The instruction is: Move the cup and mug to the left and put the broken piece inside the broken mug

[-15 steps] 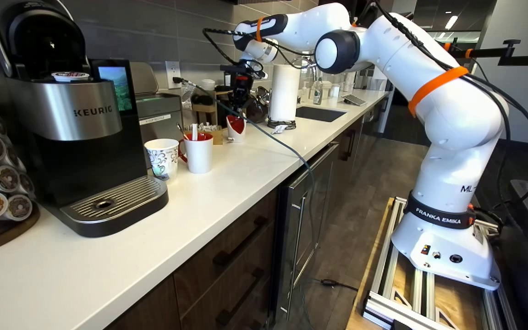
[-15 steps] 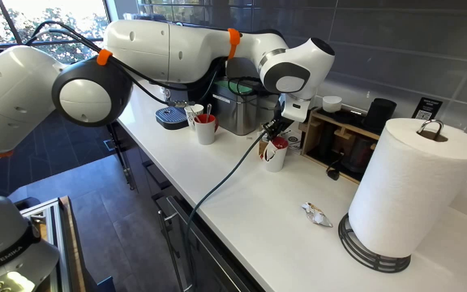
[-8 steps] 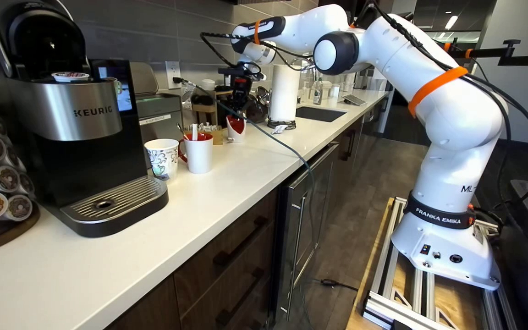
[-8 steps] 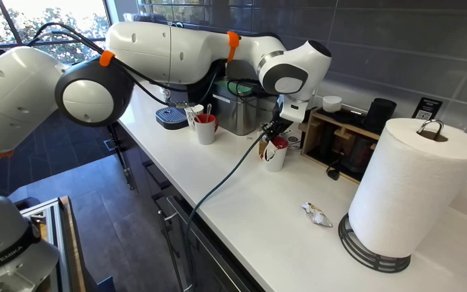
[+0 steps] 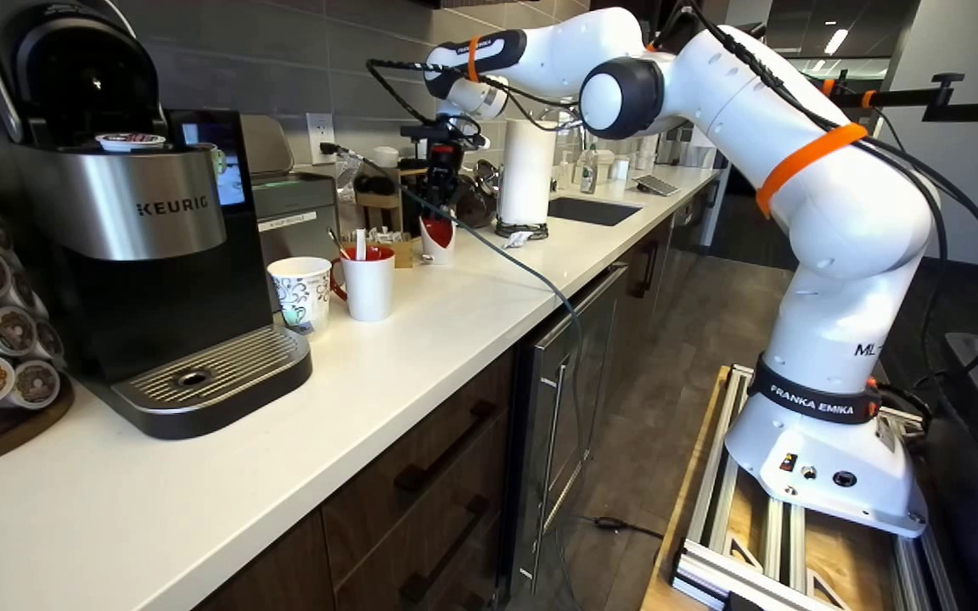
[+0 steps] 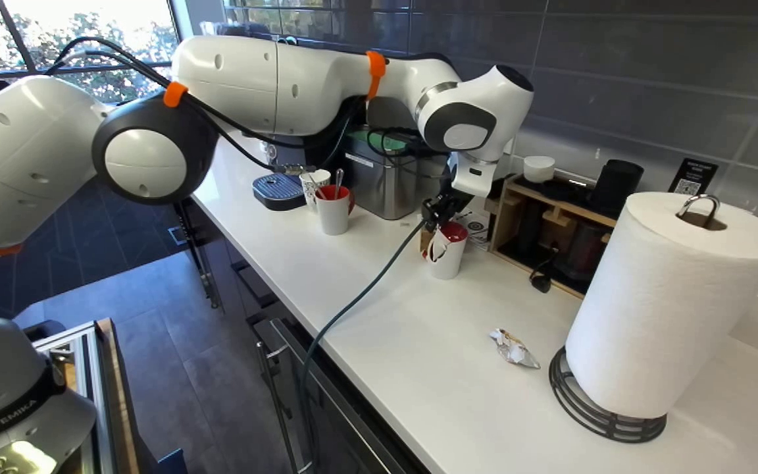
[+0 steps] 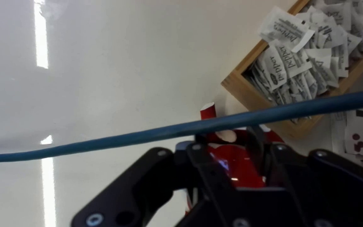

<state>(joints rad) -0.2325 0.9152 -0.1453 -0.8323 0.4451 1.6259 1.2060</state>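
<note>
The broken mug, white outside and red inside, stands upright on the counter in both exterior views, its side broken away. My gripper points down at its mouth. In the wrist view the gripper has its fingers apart, with the mug's red interior and a small pale oval patch showing between them. The broken piece cannot be told apart from the mug with certainty. Farther along the counter, the patterned cup and the white mug with red inside and handle stand side by side, stirrers in the mug.
A teal cable hangs across the gripper and runs over the counter edge. A wooden box of pepper packets sits beside the broken mug. The paper-towel roll, a crumpled foil wrapper, a wooden rack and the coffee machine also stand around.
Between half a second ago and now the fingers have spread. The gripper has shifted slightly toward the coffee-machine side. Less white shows at the mug's broken side below the fingertips. Cup and mug have not moved.
</note>
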